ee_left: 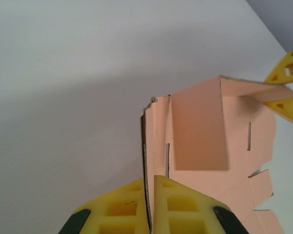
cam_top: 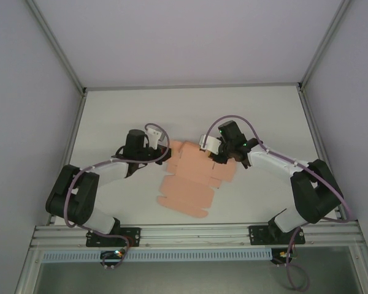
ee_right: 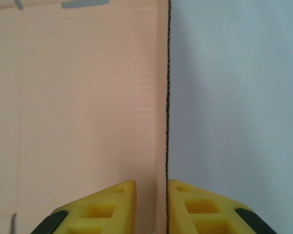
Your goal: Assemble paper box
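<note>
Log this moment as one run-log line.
paper box: mostly flat sheet, far flaps raised | left end effector: shut on flap edge | right end effector: open, astride card edge

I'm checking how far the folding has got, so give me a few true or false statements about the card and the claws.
1. The left claw is shut on an edge of the card. True.
2. The card is a finished box. False: most of it lies flat on the table, with a flap raised.
3. The card is blue. False: it is salmon pink.
4. The right claw has a card edge between its fingers. True.
5. Both claws are at the card's near end, by the arm bases. False: both are at its far end.
</note>
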`<state>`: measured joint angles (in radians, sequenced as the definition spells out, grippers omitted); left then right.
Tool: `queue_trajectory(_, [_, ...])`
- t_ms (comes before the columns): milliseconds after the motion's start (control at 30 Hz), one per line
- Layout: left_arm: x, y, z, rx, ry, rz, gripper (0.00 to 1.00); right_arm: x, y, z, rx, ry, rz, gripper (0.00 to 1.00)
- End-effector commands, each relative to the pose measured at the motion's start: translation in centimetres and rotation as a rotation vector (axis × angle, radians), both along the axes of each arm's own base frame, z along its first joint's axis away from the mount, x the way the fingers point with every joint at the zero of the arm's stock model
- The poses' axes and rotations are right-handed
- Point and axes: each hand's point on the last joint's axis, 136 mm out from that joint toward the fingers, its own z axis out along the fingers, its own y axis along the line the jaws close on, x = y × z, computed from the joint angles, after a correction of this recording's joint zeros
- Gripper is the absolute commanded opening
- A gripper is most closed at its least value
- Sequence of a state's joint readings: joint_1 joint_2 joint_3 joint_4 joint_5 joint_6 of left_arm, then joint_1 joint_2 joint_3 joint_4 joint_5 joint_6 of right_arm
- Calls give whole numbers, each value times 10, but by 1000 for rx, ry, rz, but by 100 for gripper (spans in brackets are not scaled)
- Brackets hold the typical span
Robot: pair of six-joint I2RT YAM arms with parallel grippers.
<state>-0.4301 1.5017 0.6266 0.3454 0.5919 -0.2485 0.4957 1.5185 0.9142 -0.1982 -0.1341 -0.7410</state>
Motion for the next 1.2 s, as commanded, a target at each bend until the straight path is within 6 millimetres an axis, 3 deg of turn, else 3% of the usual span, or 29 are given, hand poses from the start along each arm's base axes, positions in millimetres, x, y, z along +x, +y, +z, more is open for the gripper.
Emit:
queue_trajectory(0, [-8,-9,30,-94,-98,-88,0,11,-10,-5,-59,-51,-23,17])
queue_trajectory(67, [-11,-8,38,-146,-103,-109,0,15,-12,-6,-67,-57,-31,17])
queue_trajectory(200, [-16,-6,54,-264,-100,-150,0,15,-9,-2,-55,-74,-14,0])
queue_trajectory(400, [-8,22,89,-534,-74,-158,0,6,-4,27,69,-147,34,0])
queue_trajectory(533, [0,20,83,-560,24,-199,0,-16,12,59,218,-170,147,0])
queue_trajectory(700, [11,21,79,-558,18,-158,1,-35,22,86,307,-146,218,0])
queue_trajectory(800, [15,21,78,-561,29,-155,17,-31,19,92,299,-181,198,0])
queue_trajectory(900, [18,22,75,-565,47,-138,45,-21,11,88,253,-208,145,0])
queue_trajectory(933, [18,23,74,-565,48,-132,59,-17,7,85,233,-215,125,0])
queue_trajectory(1000, [23,31,75,-563,31,-72,99,-10,-2,78,187,-223,77,0])
queue_trajectory(1167, [32,58,55,-395,42,145,100,6,-19,62,100,-210,-20,0])
